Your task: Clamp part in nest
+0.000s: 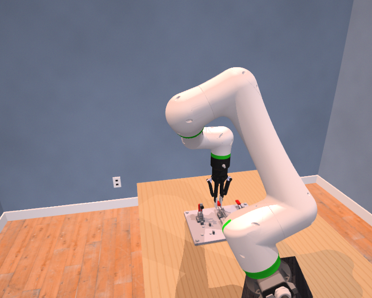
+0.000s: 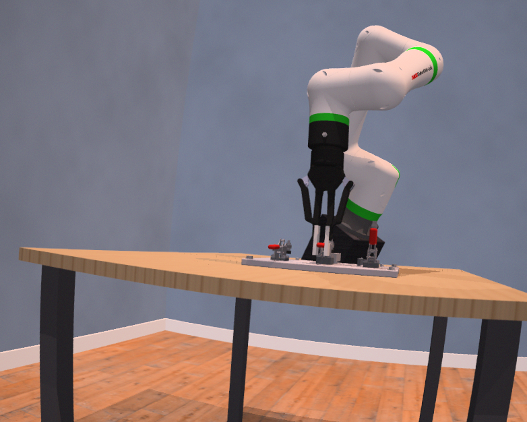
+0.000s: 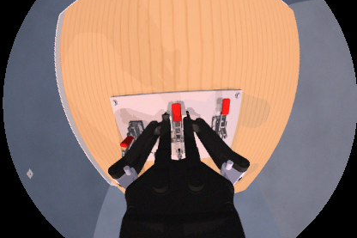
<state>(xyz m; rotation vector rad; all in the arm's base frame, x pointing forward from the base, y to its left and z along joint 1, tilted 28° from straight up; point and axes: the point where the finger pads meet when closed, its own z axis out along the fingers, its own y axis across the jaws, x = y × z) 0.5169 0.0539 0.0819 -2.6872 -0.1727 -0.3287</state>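
While your black two-finger gripper (image 2: 321, 232) hangs straight down over the grey metal fixture plate (image 2: 318, 266), its fingers are open around the red-capped handle of the middle clamp (image 2: 320, 245); you can't see the part anywhere around that plate.

The arm (image 1: 263, 134) has smooth, rounded white links with green rings at its joints, small oval recesses, and a red-and-black marking near its elbow. The black gripper (image 2: 321, 236) has pale fingertip pads.
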